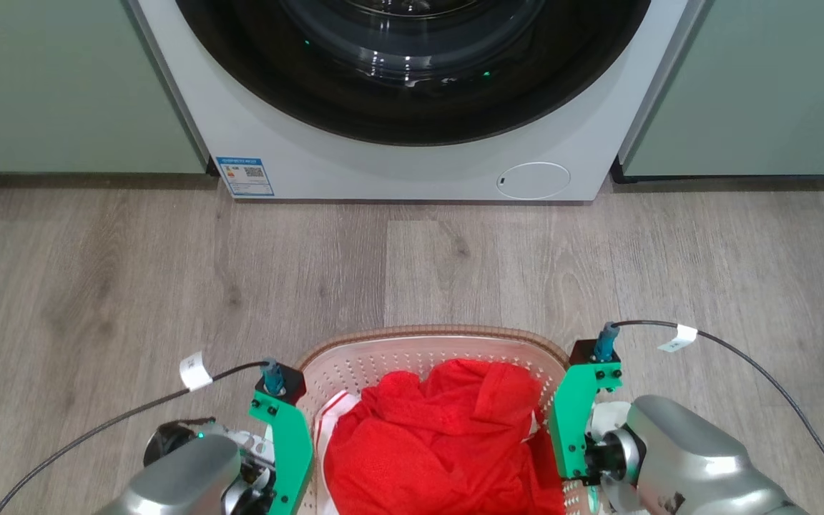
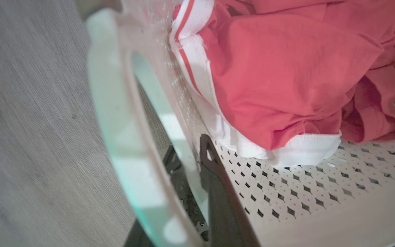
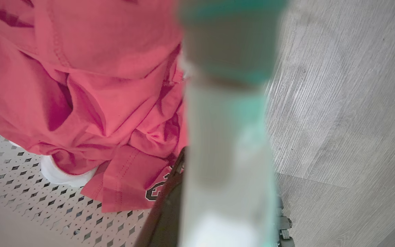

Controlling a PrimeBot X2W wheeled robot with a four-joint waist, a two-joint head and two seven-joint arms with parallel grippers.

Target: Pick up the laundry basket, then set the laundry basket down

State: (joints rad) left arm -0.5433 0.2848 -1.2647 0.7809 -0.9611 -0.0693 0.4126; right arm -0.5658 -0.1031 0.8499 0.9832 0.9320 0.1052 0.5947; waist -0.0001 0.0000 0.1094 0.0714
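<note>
The laundry basket (image 1: 433, 335), cream with perforated walls and a brown woven rim, sits at the bottom middle of the head view, over the wood floor. It holds a crumpled red garment (image 1: 440, 436) with white trim. My left gripper (image 1: 296, 465) is at the basket's left side. In the left wrist view its dark fingers (image 2: 218, 185) straddle the basket wall (image 2: 190, 113) below the blurred white handle (image 2: 122, 113), shut on it. My right gripper (image 1: 563, 443) clamps the right side the same way. One dark finger (image 3: 168, 206) shows inside, behind the blurred handle (image 3: 225, 154). Whether the basket touches the floor I cannot tell.
A white washing machine (image 1: 355, 168) with a dark round door stands straight ahead. Green cabinet fronts (image 1: 61, 86) flank it on both sides. Bare wood floor (image 1: 412, 265) lies between it and the basket. Black cables (image 1: 762, 372) loop off both wrists.
</note>
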